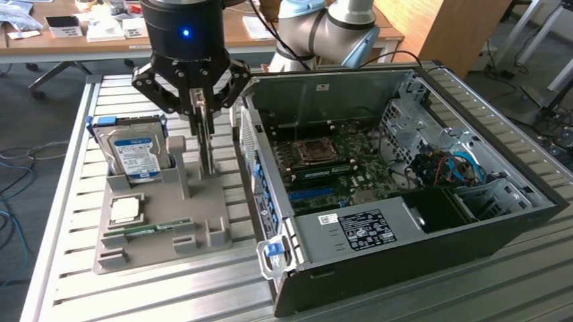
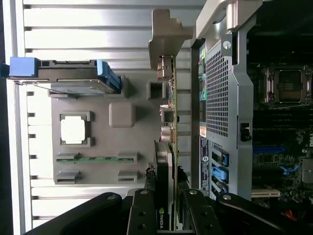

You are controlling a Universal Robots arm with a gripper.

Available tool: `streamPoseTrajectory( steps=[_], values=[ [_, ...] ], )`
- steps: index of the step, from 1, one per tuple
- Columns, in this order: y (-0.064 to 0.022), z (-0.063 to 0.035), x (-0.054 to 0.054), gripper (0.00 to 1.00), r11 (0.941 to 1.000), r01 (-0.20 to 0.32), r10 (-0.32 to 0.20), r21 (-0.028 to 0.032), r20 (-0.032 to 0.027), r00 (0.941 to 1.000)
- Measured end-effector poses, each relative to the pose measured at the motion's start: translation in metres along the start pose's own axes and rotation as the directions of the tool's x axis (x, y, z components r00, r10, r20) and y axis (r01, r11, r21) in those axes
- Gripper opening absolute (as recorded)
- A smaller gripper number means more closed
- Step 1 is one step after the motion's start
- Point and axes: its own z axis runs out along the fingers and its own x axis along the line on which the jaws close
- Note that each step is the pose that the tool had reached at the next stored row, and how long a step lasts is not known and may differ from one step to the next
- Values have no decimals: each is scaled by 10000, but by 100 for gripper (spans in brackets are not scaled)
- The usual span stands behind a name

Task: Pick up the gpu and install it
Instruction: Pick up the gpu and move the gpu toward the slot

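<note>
The pincer [image 1: 204,113] is closed on the upper edge of the gpu [image 1: 209,144]. The gpu hangs upright (on edge) above the grey holder [image 1: 152,248] on the table [image 1: 54,282], between the hard drive [image 1: 134,157] and the open computer case [image 1: 501,221].

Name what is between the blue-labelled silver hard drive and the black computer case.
Exterior view: a grey holder post, then the thin dark gpu, upright, gripper shut on it.
</note>
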Motion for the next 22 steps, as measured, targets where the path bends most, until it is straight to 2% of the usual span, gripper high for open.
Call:
streamPoseTrajectory(
  steps=[17,22],
  values=[
    [8,-210,-7,27,10000,0,0,0,0,10000],
    [9,-226,-8,27,10000,0,0,-1,1,10000]
  ],
)
